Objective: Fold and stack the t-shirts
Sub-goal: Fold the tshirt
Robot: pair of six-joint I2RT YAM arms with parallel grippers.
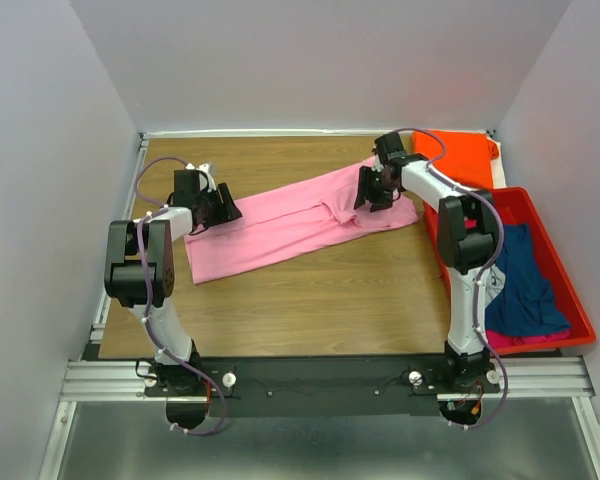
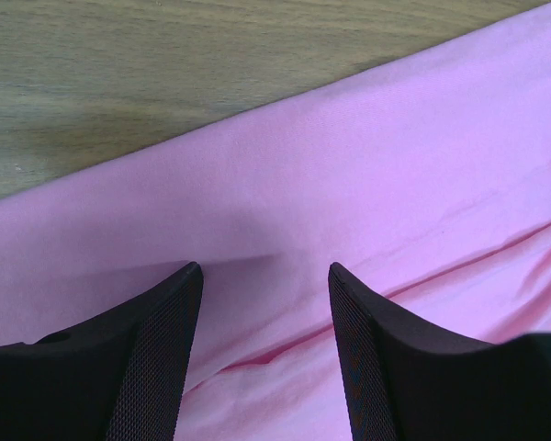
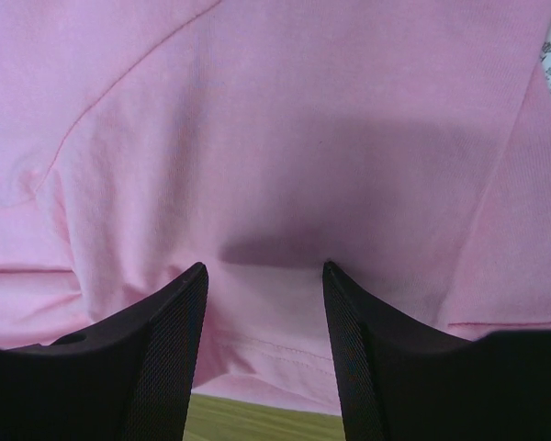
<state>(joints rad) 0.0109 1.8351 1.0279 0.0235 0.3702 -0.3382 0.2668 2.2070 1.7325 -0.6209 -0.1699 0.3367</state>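
A light pink t-shirt (image 1: pixel 290 220) lies folded lengthwise as a long band across the wooden table, running from lower left to upper right. My left gripper (image 1: pixel 223 208) is open over its left end; the cloth (image 2: pixel 349 165) fills that wrist view between the fingers (image 2: pixel 156 349). My right gripper (image 1: pixel 367 192) is open over the shirt's right part near a sleeve; the pink cloth (image 3: pixel 285 138) and its hem show between the fingers (image 3: pixel 367 349). An orange t-shirt (image 1: pixel 460 158) lies at the back right. A navy t-shirt (image 1: pixel 525 280) and a magenta one (image 1: pixel 525 340) lie in the red bin.
The red plastic bin (image 1: pixel 570 300) stands at the right edge of the table. Grey walls close in the table on the left, back and right. Bare wood (image 1: pixel 320 300) lies in front of the pink shirt.
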